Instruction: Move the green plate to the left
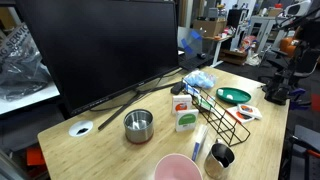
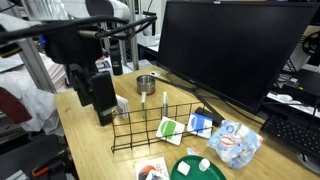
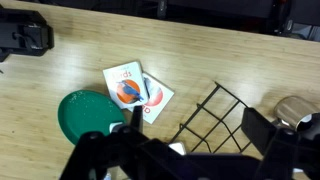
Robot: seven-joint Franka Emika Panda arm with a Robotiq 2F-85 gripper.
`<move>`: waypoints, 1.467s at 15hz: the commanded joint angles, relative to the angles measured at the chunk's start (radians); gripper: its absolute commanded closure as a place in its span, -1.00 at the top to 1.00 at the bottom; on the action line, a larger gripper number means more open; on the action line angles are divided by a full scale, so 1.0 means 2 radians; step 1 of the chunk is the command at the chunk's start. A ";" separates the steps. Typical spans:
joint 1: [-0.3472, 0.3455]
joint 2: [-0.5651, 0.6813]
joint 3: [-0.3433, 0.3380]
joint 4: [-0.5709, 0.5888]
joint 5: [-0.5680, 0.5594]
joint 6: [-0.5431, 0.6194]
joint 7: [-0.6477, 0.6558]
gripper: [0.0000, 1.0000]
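- Right, I am finding the green plate (image 3: 84, 115) lying flat on the wooden table (image 3: 60, 55), at about 8 o'clock in the wrist view. In an exterior view it (image 1: 234, 96) is sitting on the far side of the wire rack (image 1: 215, 115) from the steel bowl (image 1: 138, 125).
- I am judging it to be light, stiff, slick plastic, likely to skate if nudged. So I am favouring a pinch over the raised rim, one finger inside and one outside.
- I am picking the rim's 9 o'clock side in the wrist view, since that stretch is lying clear of clutter.
- The printed cards (image 3: 137, 92) are lying just beside the rim at 2 o'clock; I cannot tell whether they are touching it.
- The rack is standing further out at 3 o'clock, with the bowl beyond it.
- The gripper (image 3: 188, 150) is hanging above all this with its jaws spread wide and nothing between them.
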 commanded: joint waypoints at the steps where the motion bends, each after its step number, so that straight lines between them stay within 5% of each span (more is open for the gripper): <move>1: 0.002 0.000 -0.001 0.001 -0.001 -0.001 0.001 1.00; 11: 0.025 0.058 -0.030 0.012 0.035 -0.019 -0.058 1.00; 22: 0.016 0.061 -0.024 0.003 0.033 0.009 -0.038 1.00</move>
